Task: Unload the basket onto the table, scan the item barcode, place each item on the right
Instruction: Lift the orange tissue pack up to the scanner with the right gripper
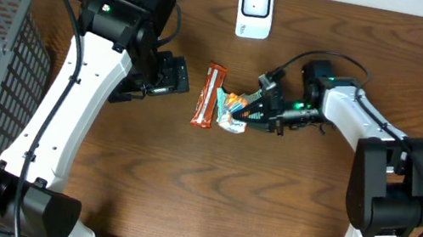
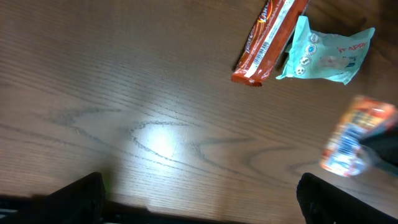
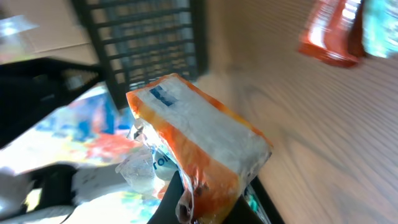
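The orange-and-white crinkled plastic snack packet (image 3: 199, 143) is off the wood, pinched by its lower end at about the middle of the brown wooden table (image 1: 182, 191). In the right wrist view its long axis slants from upper left down to lower right, and no barcode shows on the face turned to that camera. Which side carries the code cannot be told.

The right gripper (image 1: 252, 108) has it, jaws closed tight on the wrapper's lower edge, so this arm is the one placed to present it. The small white box-shaped barcode scanner (image 1: 255, 10) stands toward the far edge of the table, almost straight beyond the packet and well apart from it. The coming move, as I judge it, is a carry away from the robot with the coded face turned toward the scanner's window.

Just beside the held packet, a reddish-brown snack bar in a long wrapper (image 1: 210, 95) and a pale teal pouch (image 2: 326, 56) lie on the table, touching or nearly so.

The left gripper (image 1: 174, 76) hovers near the bar, jaws spread wide and holding nothing.
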`<state>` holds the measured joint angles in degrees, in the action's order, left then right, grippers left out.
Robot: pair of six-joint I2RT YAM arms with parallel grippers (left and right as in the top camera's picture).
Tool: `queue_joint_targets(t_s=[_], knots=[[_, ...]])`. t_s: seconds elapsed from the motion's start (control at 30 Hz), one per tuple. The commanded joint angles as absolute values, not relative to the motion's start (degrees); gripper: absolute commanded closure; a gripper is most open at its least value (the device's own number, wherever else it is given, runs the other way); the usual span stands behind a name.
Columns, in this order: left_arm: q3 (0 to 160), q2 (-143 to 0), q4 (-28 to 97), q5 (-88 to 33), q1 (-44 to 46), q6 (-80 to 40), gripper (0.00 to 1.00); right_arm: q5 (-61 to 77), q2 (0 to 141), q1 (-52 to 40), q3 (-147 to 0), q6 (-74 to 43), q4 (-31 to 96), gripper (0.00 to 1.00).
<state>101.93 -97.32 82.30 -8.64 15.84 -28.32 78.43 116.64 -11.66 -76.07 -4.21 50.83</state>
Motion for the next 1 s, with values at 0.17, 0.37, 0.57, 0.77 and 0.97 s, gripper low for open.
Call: queue_joint_targets(t_s=[0.17, 0.37, 0.57, 0.77, 0.97], knots=[[102.13, -97.62, 82.63, -8.27, 15.66, -28.18, 0.02, 81.34, 116.95, -11.77, -77.08, 29.34, 56.84, 0.99], [102.13, -97.62, 82.63, -8.29, 15.66, -28.18, 0.02, 83.07, 116.95, -10.61, -77.10, 37.80, 54.96, 0.99], [102.13, -97.62, 82.63, -8.27, 15.66, -28.18, 0.02, 84.31, 116.95, -8.80, -77.10, 25.50, 46.09, 0.99], [102.13, -97.62, 82.63, -8.27, 15.66, -28.18, 0.02, 36.25, 113.47, -11.44, -85.60, -18.41, 39.00, 0.99], [102.13, -97.62, 82.63, -8.29, 15.66, -28.18, 0.02, -5.80, 112.12, -18.00, -101.93, -22.24, 41.54, 0.99]])
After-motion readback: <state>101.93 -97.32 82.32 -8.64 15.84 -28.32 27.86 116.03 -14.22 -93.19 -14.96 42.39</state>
